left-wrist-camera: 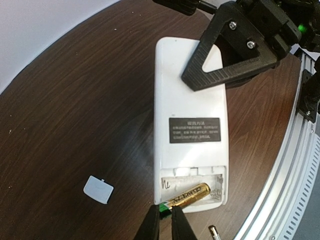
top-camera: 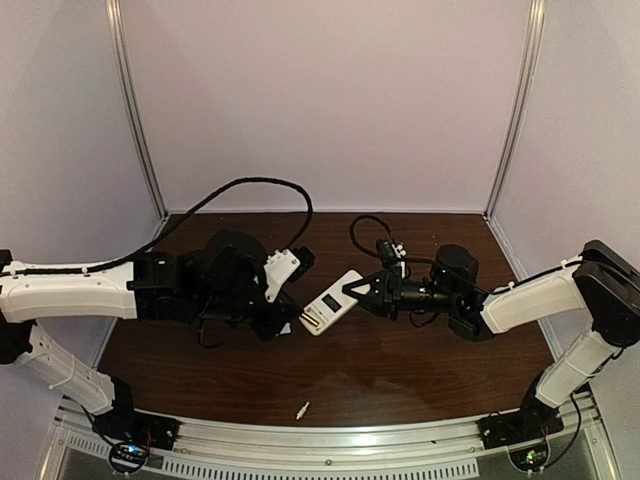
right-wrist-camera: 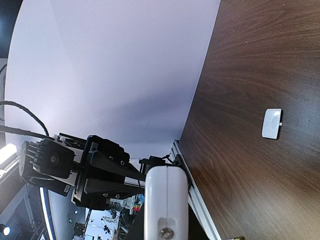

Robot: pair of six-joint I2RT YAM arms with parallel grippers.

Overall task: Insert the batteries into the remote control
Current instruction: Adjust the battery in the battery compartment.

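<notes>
Table (top-camera: 400, 370): dark wood, with a metal rail (top-camera: 400, 440) along its near edge.
Remote control (top-camera: 333, 302): white, at about the middle of the table, between the two arms. Its plain back faces up and the open battery recess is at the end toward the left arm. It is lifted off the wood.
Label (left-wrist-camera: 194, 130): dark rectangle with pale print, across the remote's back above the recess.
First battery (left-wrist-camera: 187, 196): gold, lying slantwise in the recess. Its green-tipped end sits at the recess's outer edge.
Left gripper (left-wrist-camera: 165, 216): fingers drawn together, pinching the green-tipped end of the first battery.
Right gripper (top-camera: 362, 290): clamped on the remote's far end, opposite the recess, with one black finger pressed flat on the white back.
Second battery (top-camera: 302, 409): loose on the table close to the near edge, about midway along it, well apart from the remote.
Battery cover (left-wrist-camera: 98, 188): small pale plate, flat on bare wood off to one side of the remote's recess end, not touching it.
</notes>
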